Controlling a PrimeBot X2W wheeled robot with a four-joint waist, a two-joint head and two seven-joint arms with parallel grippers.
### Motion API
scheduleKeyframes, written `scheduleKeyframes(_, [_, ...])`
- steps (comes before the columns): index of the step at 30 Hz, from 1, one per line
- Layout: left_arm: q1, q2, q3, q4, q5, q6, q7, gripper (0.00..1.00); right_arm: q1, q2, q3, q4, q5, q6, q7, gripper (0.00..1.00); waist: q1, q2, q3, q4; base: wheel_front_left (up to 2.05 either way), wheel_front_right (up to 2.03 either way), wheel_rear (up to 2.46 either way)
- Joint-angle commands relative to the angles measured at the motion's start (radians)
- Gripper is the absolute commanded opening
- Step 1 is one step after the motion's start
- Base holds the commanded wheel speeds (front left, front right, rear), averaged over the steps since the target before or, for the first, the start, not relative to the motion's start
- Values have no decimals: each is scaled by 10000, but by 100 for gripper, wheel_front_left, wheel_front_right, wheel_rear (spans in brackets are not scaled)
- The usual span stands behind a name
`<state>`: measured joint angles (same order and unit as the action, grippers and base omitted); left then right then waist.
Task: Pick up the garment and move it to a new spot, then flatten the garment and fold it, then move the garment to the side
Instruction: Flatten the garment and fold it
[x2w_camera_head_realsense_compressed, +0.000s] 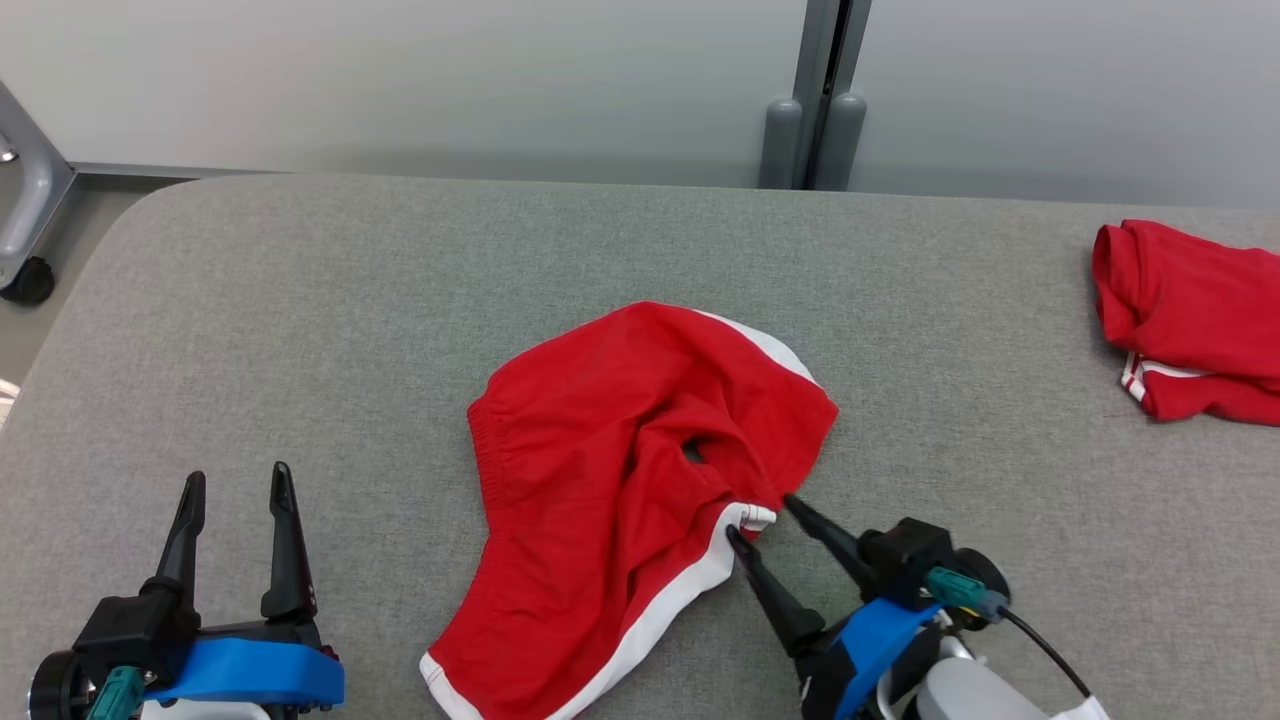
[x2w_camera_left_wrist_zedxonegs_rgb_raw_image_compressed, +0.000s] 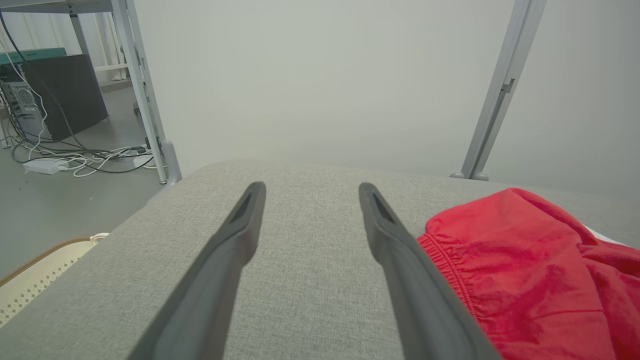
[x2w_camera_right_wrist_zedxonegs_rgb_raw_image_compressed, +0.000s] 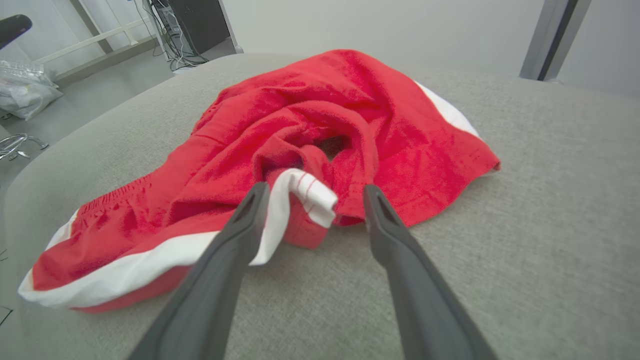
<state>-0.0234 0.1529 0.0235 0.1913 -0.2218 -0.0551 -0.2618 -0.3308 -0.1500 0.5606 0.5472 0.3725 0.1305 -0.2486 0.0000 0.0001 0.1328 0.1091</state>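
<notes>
Red shorts (x2w_camera_head_realsense_compressed: 590, 450) bunched at centre of the table (x2w_camera_head_realsense_compressed: 300, 300). My right claw (x2w_camera_head_realsense_compressed: 758, 514) is spread open at their 4 o'clock edge, fingers (x2w_camera_right_wrist_zedxonegs_rgb_raw_image_compressed: 225, 260) straddling the white hem corner (x2w_camera_right_wrist_zedxonegs_rgb_raw_image_compressed: 310, 192), probably lining up a pinch to lift. At 8 o'clock my left claw (x2w_camera_head_realsense_compressed: 238, 475) is parked open and empty. Spare red cloth (x2w_camera_head_realsense_compressed: 1190, 320) at 2 o'clock.

Left wrist view crops garment (x2w_camera_left_wrist_zedxonegs_rgb_raw_image_compressed: 530, 265)
</notes>
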Motion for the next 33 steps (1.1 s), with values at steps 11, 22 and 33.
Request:
scheduleKeyframes(11, [47, -57, 157, 123, 123, -34, -42, 100, -210, -237, 37, 623, 413, 3, -175, 0, 0, -1, -186, -178, 0, 0, 0])
scheduleKeyframes(22, [389, -176, 196, 46, 192, -70, -42, 100, 2640, -1374, -1632, -2124, -58, 3, 178, 0, 0, -1, -518, -583, 0, 0, 0])
scheduleKeyframes(33, [432, -165, 341, 66, 211, -92, -42, 100, 3442, -790, -3791, -3616, -33, 3, 461, 100, 0, -1, -605, -831, 0, 0, 0])
